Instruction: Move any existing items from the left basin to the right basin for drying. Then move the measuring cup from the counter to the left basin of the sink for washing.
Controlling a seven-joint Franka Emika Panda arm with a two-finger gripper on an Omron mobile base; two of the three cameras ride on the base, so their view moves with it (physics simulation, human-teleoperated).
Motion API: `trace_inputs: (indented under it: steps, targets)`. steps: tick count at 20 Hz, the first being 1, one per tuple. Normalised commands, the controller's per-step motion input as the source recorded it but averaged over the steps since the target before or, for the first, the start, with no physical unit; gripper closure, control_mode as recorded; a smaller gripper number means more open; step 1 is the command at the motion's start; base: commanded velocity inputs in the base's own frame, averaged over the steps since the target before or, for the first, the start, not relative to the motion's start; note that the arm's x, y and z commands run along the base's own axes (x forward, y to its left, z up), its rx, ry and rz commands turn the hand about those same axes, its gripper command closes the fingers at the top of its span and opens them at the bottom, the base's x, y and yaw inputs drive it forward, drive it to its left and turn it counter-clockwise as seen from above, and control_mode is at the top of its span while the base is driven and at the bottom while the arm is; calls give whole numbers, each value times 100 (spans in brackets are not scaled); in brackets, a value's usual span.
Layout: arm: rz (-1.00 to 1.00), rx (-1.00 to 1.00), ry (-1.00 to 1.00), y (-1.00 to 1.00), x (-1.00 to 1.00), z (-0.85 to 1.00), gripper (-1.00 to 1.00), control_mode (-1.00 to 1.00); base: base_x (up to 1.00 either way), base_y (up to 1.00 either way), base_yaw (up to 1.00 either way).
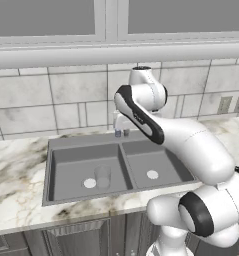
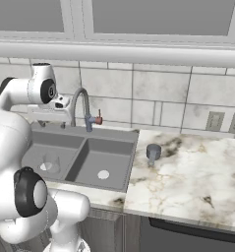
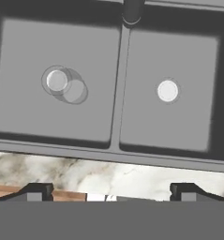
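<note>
A clear glass stands upright in the wider left basin of the dark grey sink, next to its white drain. The hand view looks down on the glass in the left basin, with the narrower right basin holding nothing but its drain. My gripper hangs well above the sink's front part, near the divider, open with nothing between its fingers. The same gripper appears left of the tap, and its fingertips stand far apart. The small dark grey measuring cup stands on the marble counter right of the sink.
A curved grey tap rises behind the divider, close to my hand. A tiled wall backs the counter, with outlets at the right. A ledge and cabinets hang overhead. Marble counter also runs left of the sink.
</note>
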Motion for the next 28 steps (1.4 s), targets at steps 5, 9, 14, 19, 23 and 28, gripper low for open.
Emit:
trace_inputs:
  steps: [5,9,14,19,23,28]
  targets:
    - [-3,0,0,6,-2,-22,-100,-100,0,0,0]
    - [-2,0,-1,5,-2,-16,-100,-100,0,0,0]
    - [-3,0,-1,10,-2,-12,-100,-100,0,0,0]
    - [-5,0,-3,16,-3,-12,-100,-100,0,0,0]
    - [-6,0,-1,11,-1,-14,-100,-100,0,0,0]
    - [-5,0,0,9,0,-21,-100,-100,0,0,0]
